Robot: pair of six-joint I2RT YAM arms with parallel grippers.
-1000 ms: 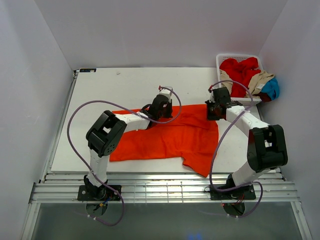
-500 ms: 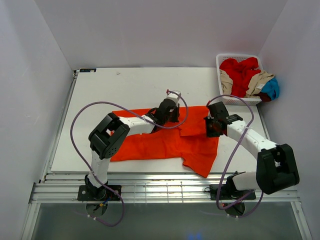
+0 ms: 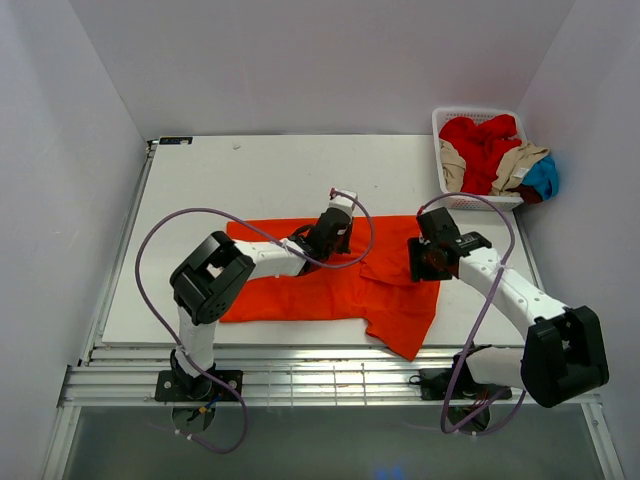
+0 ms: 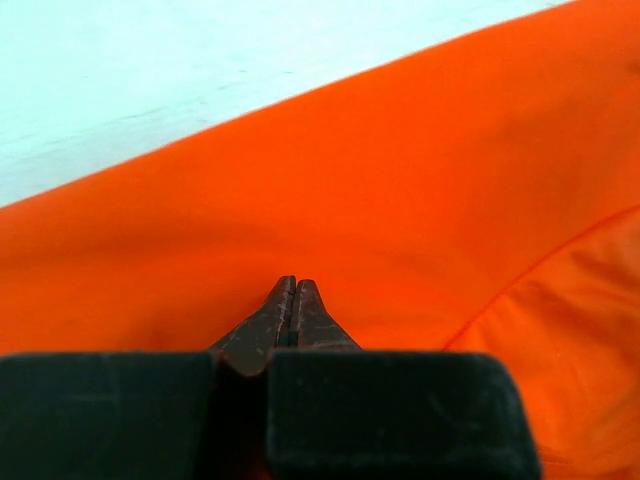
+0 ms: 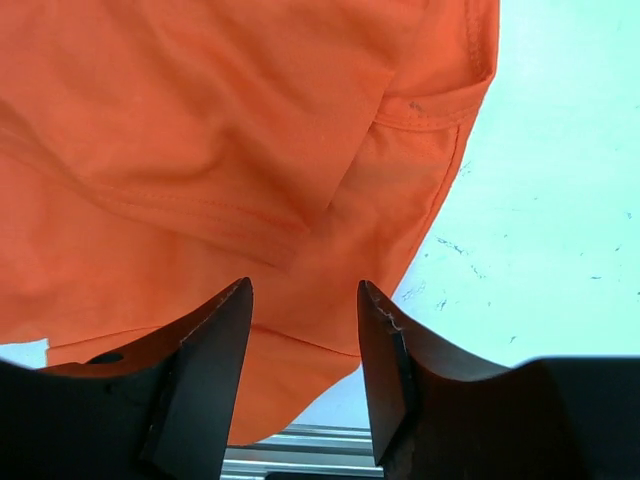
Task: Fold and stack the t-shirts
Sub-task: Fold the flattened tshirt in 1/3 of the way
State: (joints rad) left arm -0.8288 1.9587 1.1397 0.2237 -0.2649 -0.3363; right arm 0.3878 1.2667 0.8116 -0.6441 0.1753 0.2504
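A bright orange t-shirt (image 3: 330, 285) lies spread across the middle of the table. Its far right part is folded forward as a flap (image 3: 385, 255). My left gripper (image 3: 335, 235) is shut, its tips (image 4: 294, 280) down in the orange cloth (image 4: 400, 180) near the shirt's far edge. My right gripper (image 3: 425, 262) is open just above the shirt's right side. Nothing is between its fingers (image 5: 300, 285), and the folded orange cloth (image 5: 200, 120) lies below them. More t-shirts, red (image 3: 485, 140), tan (image 3: 520, 165) and blue (image 3: 545, 178), are piled in the basket.
A white lattice basket (image 3: 475, 112) stands at the table's far right corner. The bare white table (image 3: 250, 175) stretches behind the shirt. A metal rail (image 3: 320, 380) runs along the near edge, and grey walls close in both sides.
Both grippers have moved toward the near edge, carrying the shirt's far edge forward. The right gripper has opened and let the cloth go. The left stays shut.
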